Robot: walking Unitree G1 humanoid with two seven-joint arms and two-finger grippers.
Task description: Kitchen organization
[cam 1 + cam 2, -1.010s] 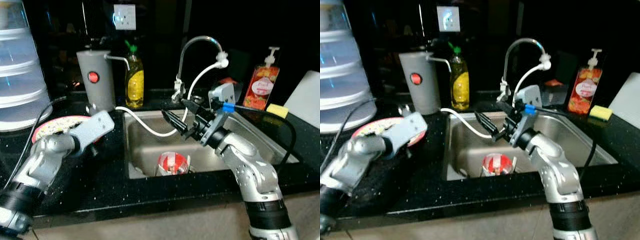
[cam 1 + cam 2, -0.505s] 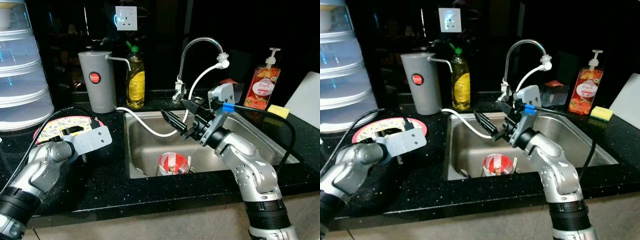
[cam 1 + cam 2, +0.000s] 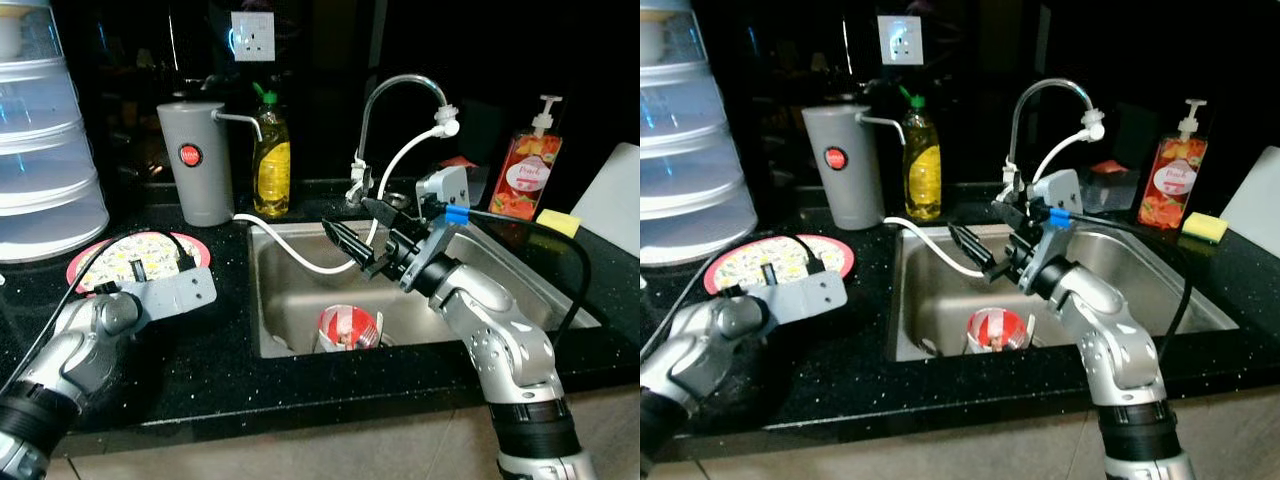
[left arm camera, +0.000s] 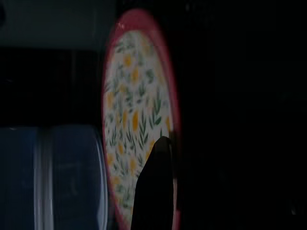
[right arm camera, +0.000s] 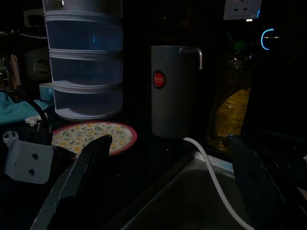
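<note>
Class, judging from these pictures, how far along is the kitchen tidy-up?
Done: nothing evident. In hand: the left gripper reaches at the floral plate; the right gripper hovers open over the sink. Left: the red-and-white cup lies in the sink.

There was one floral plate (image 3: 125,256), one grey dispenser (image 3: 195,162), two bottles (image 3: 270,152) (image 3: 527,173), one sponge (image 3: 556,221), and perhaps one red cup (image 3: 345,327).

Left gripper (image 3: 150,272): now lower and nearer the robot, at near rim of floral plate (image 3: 105,258) | plate: more of its face now exposed
</note>
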